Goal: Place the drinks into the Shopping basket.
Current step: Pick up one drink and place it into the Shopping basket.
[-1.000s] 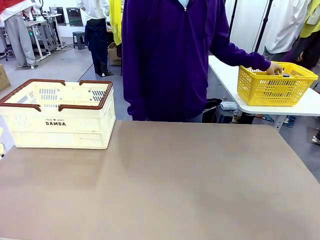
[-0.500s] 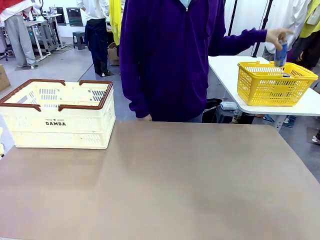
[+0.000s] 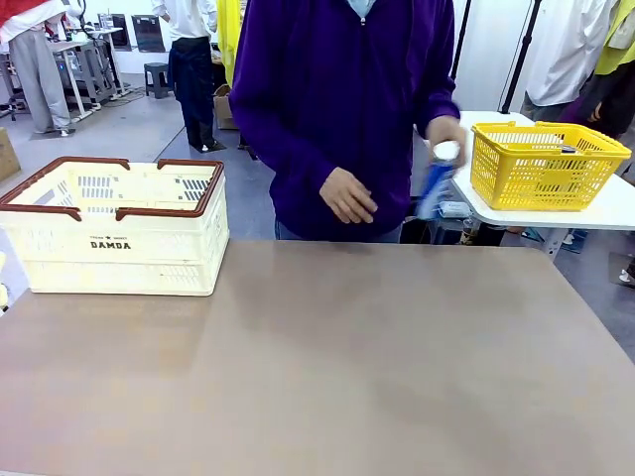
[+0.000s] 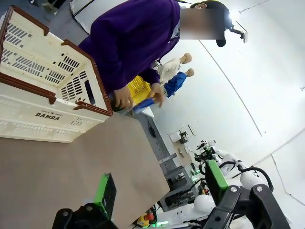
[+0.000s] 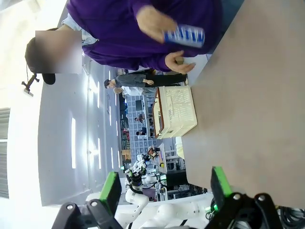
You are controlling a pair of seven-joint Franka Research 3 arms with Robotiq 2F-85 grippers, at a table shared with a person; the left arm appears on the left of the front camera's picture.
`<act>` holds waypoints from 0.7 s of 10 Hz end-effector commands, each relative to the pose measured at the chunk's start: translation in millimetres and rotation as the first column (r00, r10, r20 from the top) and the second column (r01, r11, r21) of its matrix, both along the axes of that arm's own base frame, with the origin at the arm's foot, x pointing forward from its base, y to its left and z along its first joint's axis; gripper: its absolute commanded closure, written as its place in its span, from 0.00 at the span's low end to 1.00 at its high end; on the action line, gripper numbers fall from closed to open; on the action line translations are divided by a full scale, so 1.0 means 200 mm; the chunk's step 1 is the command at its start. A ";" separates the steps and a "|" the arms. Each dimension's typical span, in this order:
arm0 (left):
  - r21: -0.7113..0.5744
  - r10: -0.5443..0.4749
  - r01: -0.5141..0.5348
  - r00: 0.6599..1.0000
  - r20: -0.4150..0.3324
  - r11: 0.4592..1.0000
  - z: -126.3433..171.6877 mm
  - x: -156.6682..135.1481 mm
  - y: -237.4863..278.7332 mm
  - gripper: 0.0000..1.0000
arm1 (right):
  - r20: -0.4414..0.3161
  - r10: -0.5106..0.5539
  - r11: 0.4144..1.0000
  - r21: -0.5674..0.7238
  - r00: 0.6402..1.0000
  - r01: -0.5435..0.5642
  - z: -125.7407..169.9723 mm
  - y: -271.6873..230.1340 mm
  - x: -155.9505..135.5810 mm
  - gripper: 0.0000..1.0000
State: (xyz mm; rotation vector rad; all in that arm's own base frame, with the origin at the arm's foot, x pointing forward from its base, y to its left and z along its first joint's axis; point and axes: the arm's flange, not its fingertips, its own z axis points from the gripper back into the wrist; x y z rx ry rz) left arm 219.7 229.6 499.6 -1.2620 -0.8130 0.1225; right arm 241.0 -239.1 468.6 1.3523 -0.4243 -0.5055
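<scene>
Brown table point(image 3: 377, 367) bears Shopping basket point(image 3: 119, 260); yellow basket point(image 3: 541, 178) beyond.

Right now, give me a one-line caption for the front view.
Person in purple holds a blue can beyond the table edge; cream DAMDA basket sits at left.

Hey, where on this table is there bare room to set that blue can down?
The brown table is bare from the right wall of the cream DAMDA crate to the right edge, plus the whole near strip in front of it. Only the far left corner is taken. The blue can is in the person's hand beyond the far edge.
</scene>
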 end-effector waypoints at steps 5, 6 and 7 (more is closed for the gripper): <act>-0.007 -0.001 0.001 1.000 0.024 1.000 0.01 0.01 0.00 0.00 | 0.012 -0.001 1.000 0.009 1.000 0.001 0.02 0.00 0.00 0.00; -0.007 -0.001 0.001 1.000 0.024 1.000 0.01 0.01 0.00 0.00 | 0.012 -0.001 1.000 0.009 1.000 0.001 0.02 0.00 0.00 0.00; -0.007 -0.001 0.001 1.000 0.024 1.000 0.01 0.01 0.00 0.00 | 0.012 -0.001 1.000 0.009 1.000 0.001 0.02 0.00 0.00 0.00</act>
